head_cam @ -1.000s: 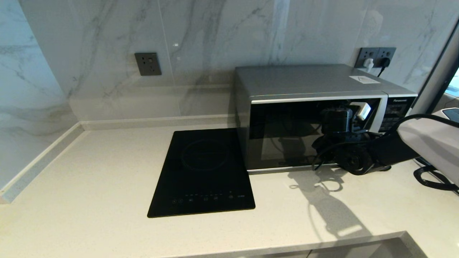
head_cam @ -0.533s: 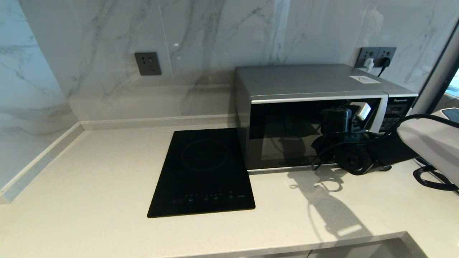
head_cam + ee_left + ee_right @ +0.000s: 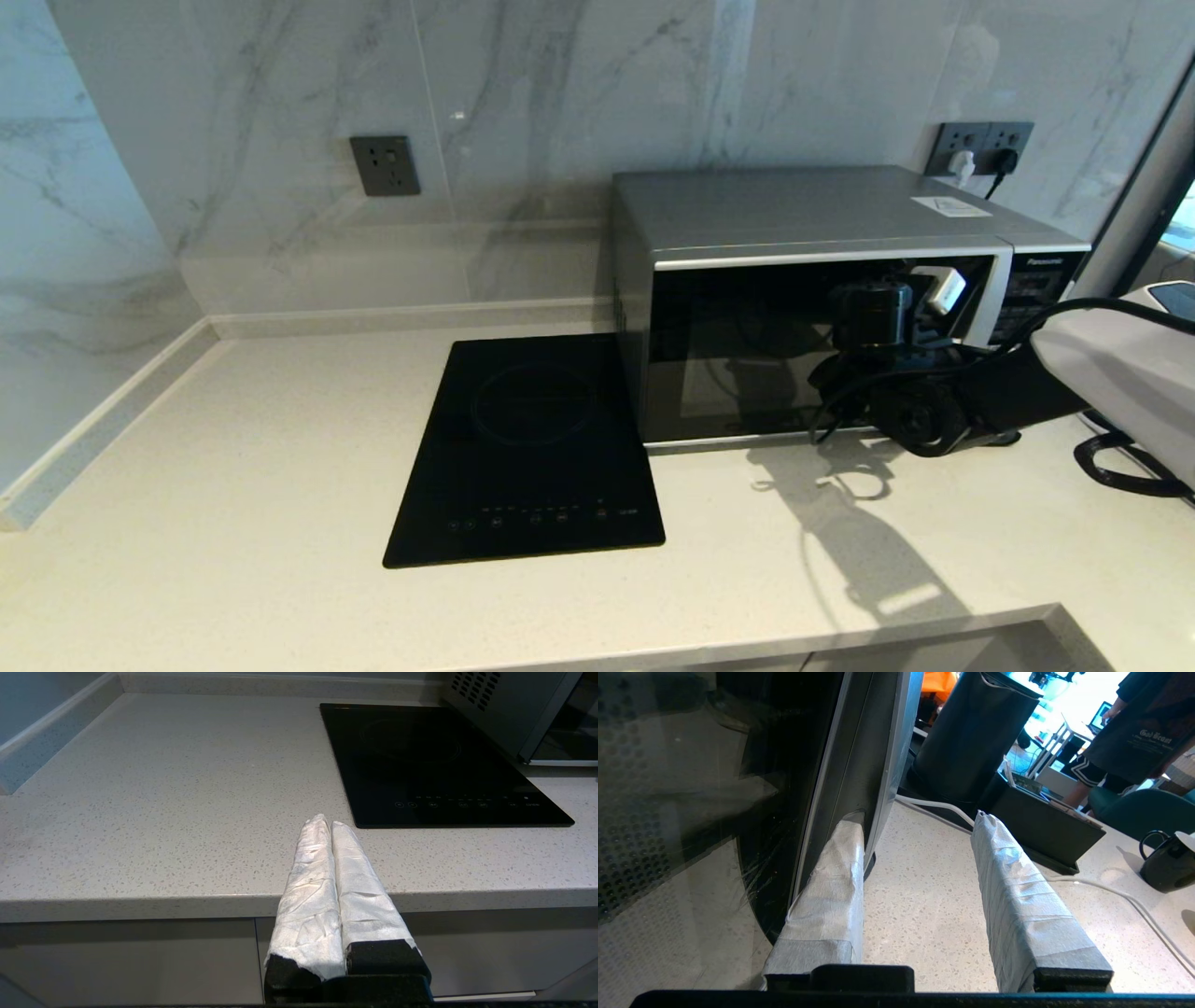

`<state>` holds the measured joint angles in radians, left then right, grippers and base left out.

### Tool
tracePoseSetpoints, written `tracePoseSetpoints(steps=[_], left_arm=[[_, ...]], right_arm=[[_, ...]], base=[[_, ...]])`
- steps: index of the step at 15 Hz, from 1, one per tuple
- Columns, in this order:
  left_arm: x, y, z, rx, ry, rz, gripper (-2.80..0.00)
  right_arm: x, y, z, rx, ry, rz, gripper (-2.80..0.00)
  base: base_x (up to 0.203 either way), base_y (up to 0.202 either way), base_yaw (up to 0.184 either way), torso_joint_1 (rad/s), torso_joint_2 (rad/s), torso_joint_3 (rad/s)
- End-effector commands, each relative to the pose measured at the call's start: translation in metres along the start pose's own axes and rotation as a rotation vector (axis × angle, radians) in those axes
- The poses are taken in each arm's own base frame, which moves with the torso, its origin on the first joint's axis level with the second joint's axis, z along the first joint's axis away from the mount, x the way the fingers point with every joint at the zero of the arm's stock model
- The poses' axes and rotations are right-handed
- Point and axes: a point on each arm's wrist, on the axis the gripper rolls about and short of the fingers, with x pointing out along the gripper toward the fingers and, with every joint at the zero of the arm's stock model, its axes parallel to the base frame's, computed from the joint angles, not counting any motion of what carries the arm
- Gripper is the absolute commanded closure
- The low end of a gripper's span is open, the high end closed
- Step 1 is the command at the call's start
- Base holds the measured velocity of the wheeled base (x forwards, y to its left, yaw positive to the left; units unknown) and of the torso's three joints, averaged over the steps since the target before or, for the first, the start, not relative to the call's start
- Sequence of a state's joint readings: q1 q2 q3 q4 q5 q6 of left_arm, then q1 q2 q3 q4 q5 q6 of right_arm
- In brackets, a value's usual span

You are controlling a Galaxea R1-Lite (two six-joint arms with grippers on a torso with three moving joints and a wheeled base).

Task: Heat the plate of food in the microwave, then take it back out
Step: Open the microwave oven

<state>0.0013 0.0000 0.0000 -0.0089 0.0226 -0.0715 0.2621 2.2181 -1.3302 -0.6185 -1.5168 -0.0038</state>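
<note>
The silver-grey microwave [image 3: 803, 215] stands at the back right of the counter, its dark glass door [image 3: 738, 355] closed. My right gripper [image 3: 934, 303] is at the door's right side, beside the black button panel [image 3: 1032, 299]. In the right wrist view this gripper [image 3: 917, 821] is open. One taped finger [image 3: 831, 882] is tucked into the gap behind the curved silver handle [image 3: 887, 765]; the other finger [image 3: 1017, 891] hangs free over the counter. The plate of food is out of view. My left gripper [image 3: 329, 822] is shut and empty, parked at the counter's front edge.
A flat black cooktop [image 3: 532, 448] lies left of the microwave. Right of the microwave are a dark cylindrical container [image 3: 971, 742], a black tray-like box [image 3: 1045, 826], a white cable [image 3: 1111, 891] and a black mug [image 3: 1164, 863]. A person [image 3: 1134, 728] stands beyond.
</note>
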Motion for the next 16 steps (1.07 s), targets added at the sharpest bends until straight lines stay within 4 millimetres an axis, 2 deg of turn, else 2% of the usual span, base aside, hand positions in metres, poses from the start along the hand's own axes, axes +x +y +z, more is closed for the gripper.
tracePoseSetpoints(steps=[1,16], left_arm=[[0.0001,0.0,0.0001,0.0,0.001,0.001,0.0],[0.0001,0.0,0.0001,-0.001,0.001,0.001,0.0]], right_arm=[[-0.0008,-0.0006,0.0007,0.0,-0.001,-0.012,0.0],[-0.0062,0.0014,-0.0018,-0.02,-0.004,0.001,0.0]], base=[[0.0,0.0,0.0,0.0,0.0,0.0],[0.0,0.0,0.0,0.0,0.0,0.0]])
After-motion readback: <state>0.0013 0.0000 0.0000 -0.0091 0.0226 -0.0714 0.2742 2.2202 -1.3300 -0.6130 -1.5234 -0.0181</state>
